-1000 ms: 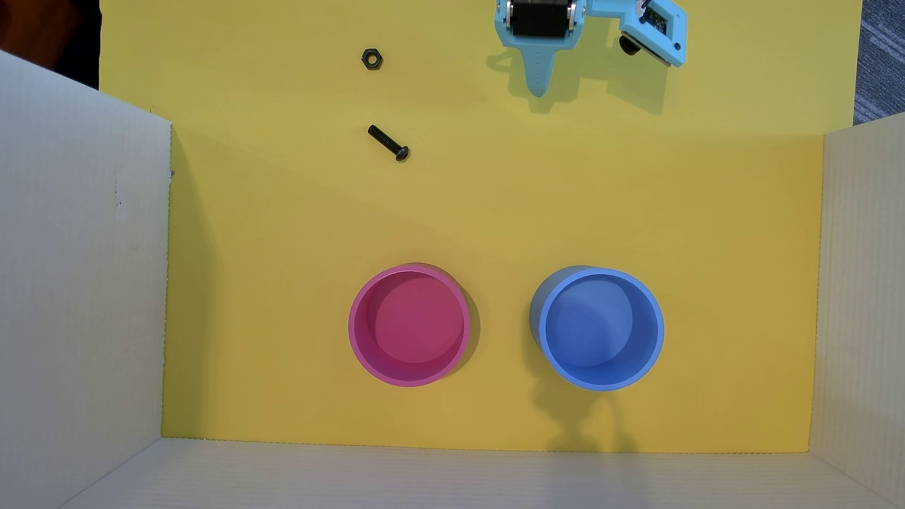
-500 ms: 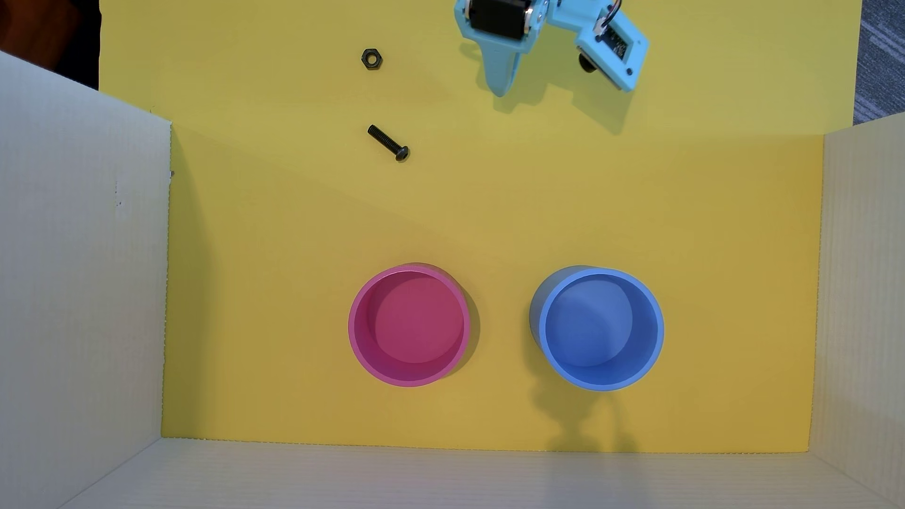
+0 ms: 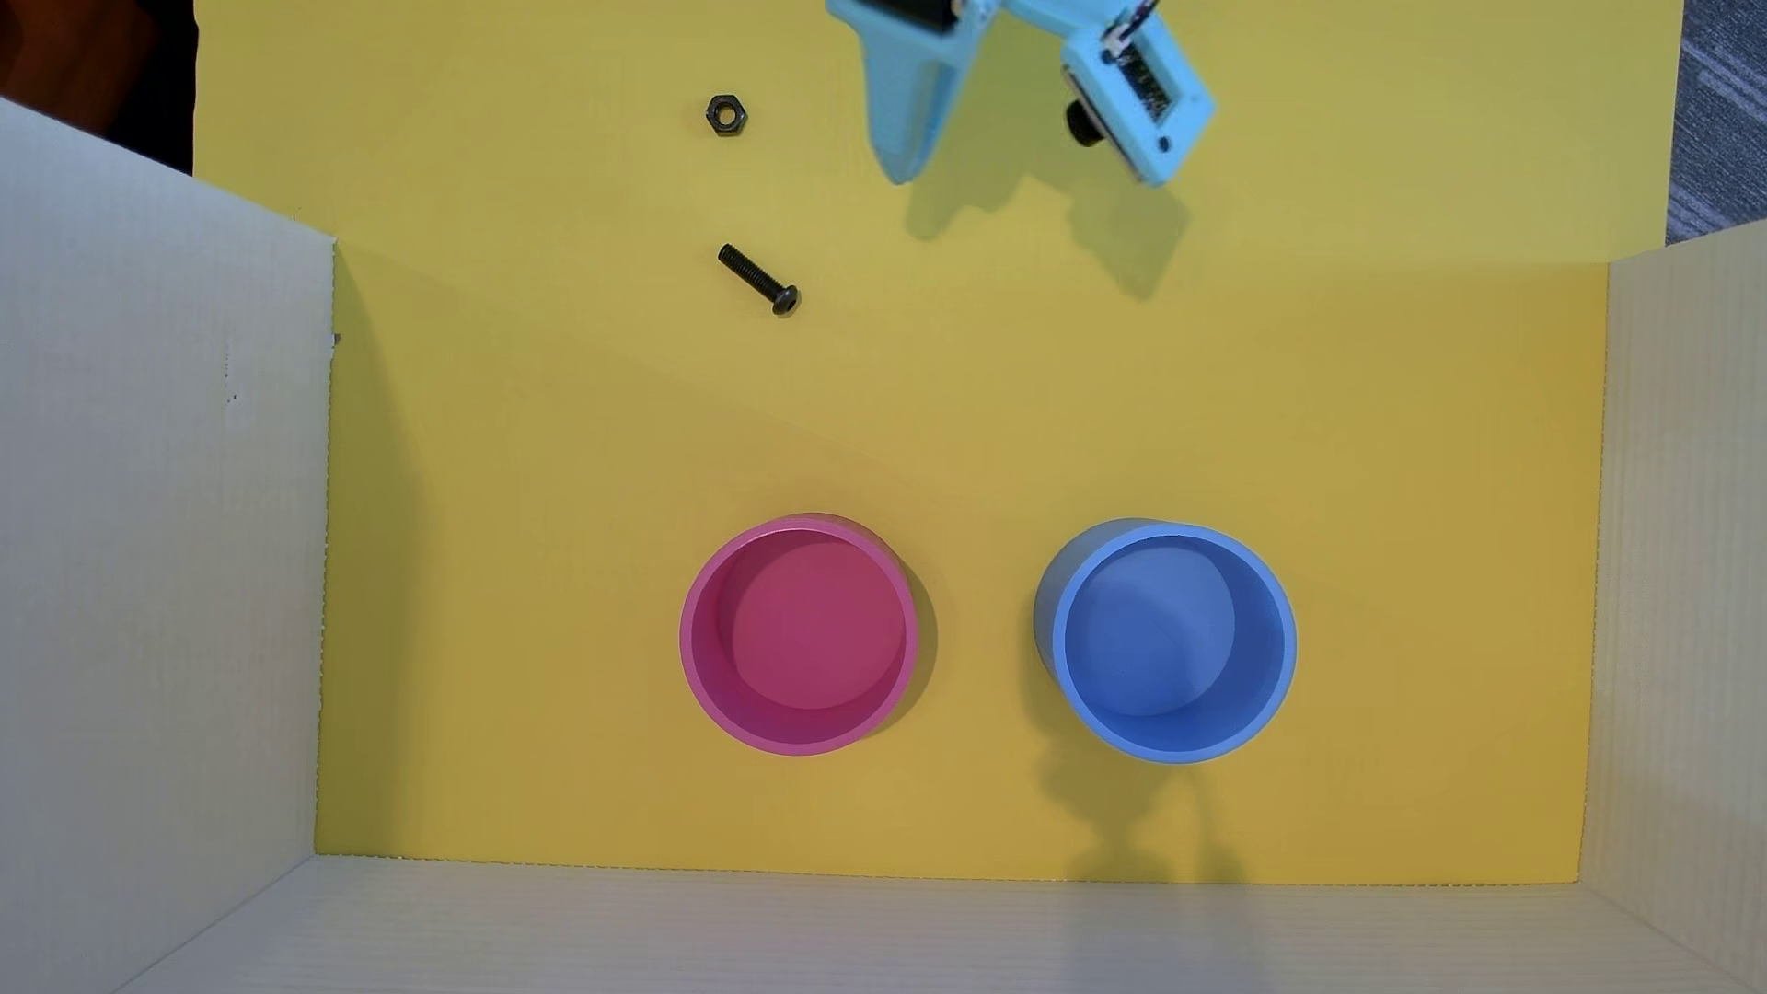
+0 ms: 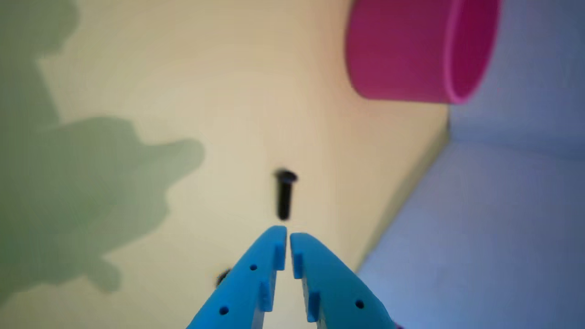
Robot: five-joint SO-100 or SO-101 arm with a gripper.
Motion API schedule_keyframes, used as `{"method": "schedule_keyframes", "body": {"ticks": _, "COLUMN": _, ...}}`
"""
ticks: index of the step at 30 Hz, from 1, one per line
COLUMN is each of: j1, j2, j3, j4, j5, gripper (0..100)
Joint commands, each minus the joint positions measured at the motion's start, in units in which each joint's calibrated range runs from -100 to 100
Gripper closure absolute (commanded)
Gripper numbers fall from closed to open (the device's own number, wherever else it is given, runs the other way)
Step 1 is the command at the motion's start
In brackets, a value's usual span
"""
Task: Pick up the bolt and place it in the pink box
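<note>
The bolt [image 3: 758, 278] lies flat and free on the yellow floor [image 3: 1052, 411] of the overhead view, head toward the pink box [image 3: 799, 636], well apart from it. A black hex nut [image 3: 726, 115] sits near the bolt, farther from the cups. In the wrist view the light-blue gripper [image 4: 288, 237] has its fingertips nearly together, holding nothing, the bolt [image 4: 284, 194] just beyond them. A blue round container [image 3: 1174, 642] stands beside the pink box, apart from it.
</note>
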Motion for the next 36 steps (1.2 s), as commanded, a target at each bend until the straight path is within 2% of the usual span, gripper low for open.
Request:
{"method": "schedule_keyframes", "body": {"ticks": 1, "j1": 1.09, "j2": -0.01, "j3": -4.68, "j4": 0.03, "j5": 0.16, "gripper": 99}}
{"method": "schedule_keyframes", "body": {"ticks": 8, "j1": 3.0, "j2": 6.3, "j3": -5.41, "j4": -0.75, "j5": 5.06, "gripper": 99}}
{"method": "schedule_keyframes", "body": {"ticks": 12, "j1": 7.49, "j2": 17.75, "j3": -9.84, "j4": -5.55, "j5": 4.96, "gripper": 99}}
{"method": "schedule_keyframes", "body": {"ticks": 24, "j1": 8.01, "j2": 55.38, "j3": -28.65, "j4": -8.04, "j5": 5.48, "gripper": 98}}
{"method": "schedule_keyframes", "body": {"ticks": 36, "j1": 6.46, "j2": 60.68, "j3": -32.72, "j4": -9.75, "j5": 6.83, "gripper": 96}}
